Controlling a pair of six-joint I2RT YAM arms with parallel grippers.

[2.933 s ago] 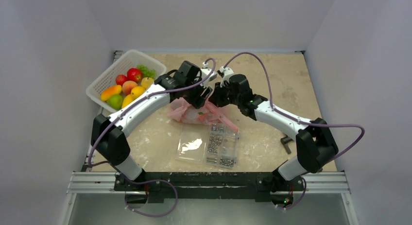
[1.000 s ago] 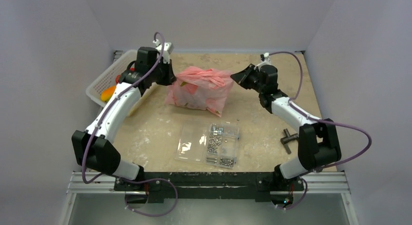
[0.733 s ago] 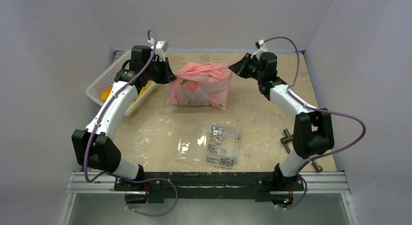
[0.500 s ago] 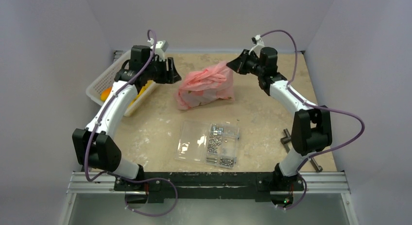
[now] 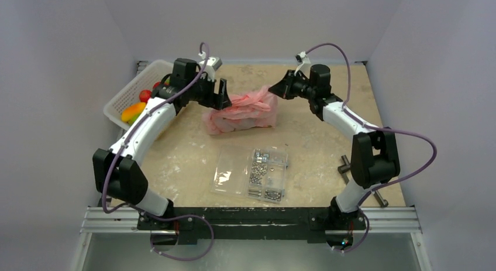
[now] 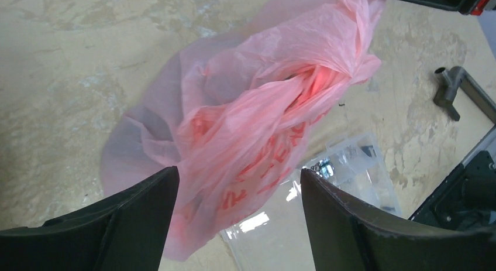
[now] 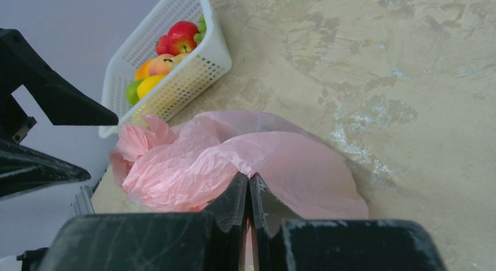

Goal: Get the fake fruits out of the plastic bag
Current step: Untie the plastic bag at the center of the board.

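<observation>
Two grippers bracket the bag (image 5: 245, 110) at the table's (image 5: 327, 148) 12 o'clock: the right gripper (image 7: 249, 180) pinches its 3 o'clock end, the left gripper (image 6: 237, 173) hangs spread and empty at 9 o'clock; emptying seems in hand, so next the left must find the mouth, any fruits hidden.

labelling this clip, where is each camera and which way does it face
top external: above and behind the robot, looking down at the table; left arm and right arm show, pink plastic bag between them.
left wrist: on the left arm, looks past the open left gripper at the bag and clear screw case.
right wrist: looks over the shut right gripper, pinching the bag, toward the fruit basket.
shared: all see the bag.
</observation>
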